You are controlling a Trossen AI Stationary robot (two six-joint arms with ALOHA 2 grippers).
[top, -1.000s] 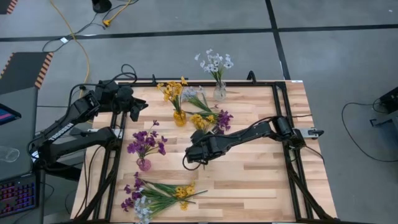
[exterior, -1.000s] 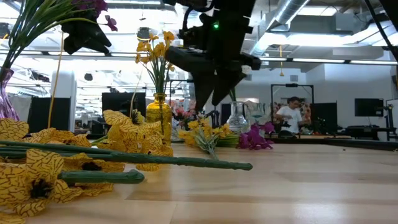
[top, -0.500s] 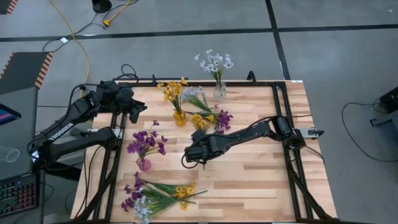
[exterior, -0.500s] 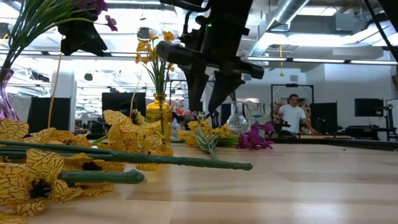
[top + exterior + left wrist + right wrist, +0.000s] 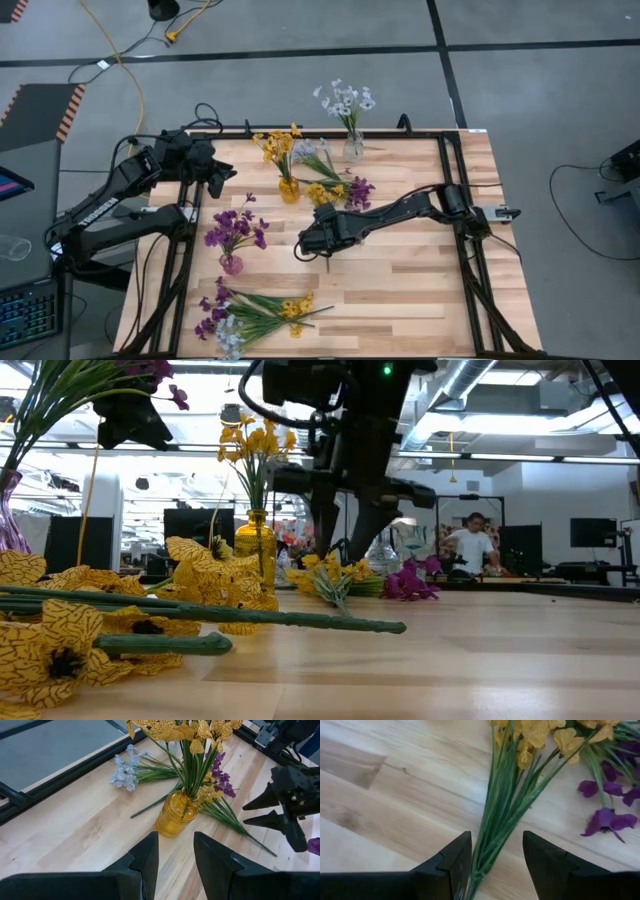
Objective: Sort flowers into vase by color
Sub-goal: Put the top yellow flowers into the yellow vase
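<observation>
Loose flowers in yellow, purple and white lie in a pile at mid-table. My right gripper stands open over the pile's near end. It points steeply down, with the green stems of a yellow spray between its fingers; I see no contact. Near the far edge stand two vases. The yellow vase holds yellow flowers. The clear vase holds white ones. A purple vase at the left of mid-table holds purple ones. My left gripper waits open and raised at the far left, facing the yellow vase.
A second loose bunch of purple, yellow and white flowers lies near the front left edge. Bare wood spreads across the table's near right. A black frame runs around the table. A person shows far behind the table.
My right gripper has sunk toward the stems of the mid-table pile and has rolled about its own axis, so that its fingers now stand on either side of the stems. Its fingers have stayed open. The flowers have not moved.
</observation>
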